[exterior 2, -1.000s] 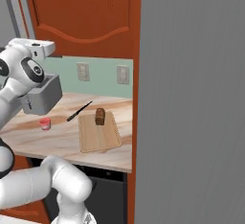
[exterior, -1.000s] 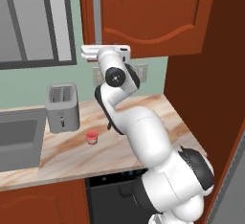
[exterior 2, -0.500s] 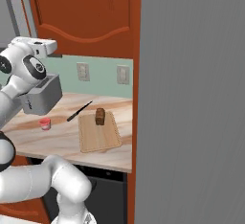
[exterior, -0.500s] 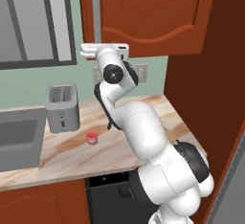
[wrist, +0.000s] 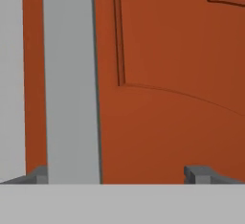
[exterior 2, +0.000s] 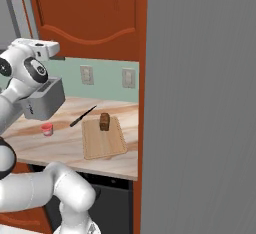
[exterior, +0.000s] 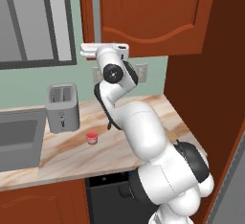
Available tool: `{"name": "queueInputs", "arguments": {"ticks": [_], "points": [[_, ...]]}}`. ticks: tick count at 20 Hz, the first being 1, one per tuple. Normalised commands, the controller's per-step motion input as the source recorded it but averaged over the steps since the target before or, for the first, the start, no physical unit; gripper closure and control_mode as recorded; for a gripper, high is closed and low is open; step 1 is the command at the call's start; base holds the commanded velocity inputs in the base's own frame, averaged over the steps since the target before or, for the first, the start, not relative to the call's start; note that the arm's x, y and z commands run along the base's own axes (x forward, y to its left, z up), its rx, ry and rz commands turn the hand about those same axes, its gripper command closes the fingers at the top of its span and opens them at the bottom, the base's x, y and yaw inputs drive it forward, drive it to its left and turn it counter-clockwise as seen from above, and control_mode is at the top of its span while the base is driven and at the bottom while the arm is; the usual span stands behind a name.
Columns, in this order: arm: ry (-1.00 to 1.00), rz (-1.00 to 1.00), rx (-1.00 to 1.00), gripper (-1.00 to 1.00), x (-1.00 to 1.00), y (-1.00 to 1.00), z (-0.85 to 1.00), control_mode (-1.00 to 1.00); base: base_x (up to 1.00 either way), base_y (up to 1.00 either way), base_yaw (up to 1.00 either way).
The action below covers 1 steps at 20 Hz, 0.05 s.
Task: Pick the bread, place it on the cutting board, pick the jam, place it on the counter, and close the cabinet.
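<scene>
The cabinet [exterior: 148,15] hangs above the counter [exterior: 57,153], its arched-panel door facing the room and its long grey handle [wrist: 71,79] close before the gripper [wrist: 117,174], whose jaws stand wide apart, holding nothing. Below the cabinet, the bread [exterior 2: 104,121] sits on the cutting board [exterior 2: 102,140]. Left of the board, the jam [exterior 2: 47,129] stands on the counter beside the toaster [exterior: 62,107]
</scene>
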Motion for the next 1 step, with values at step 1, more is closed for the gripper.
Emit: {"name": "queueInputs", "arguments": {"ticks": [1], "points": [[0.00,0.00,0.00,-1.00,0.09,0.00,0.00,-1.00,0.00,0.00,0.00]]}}
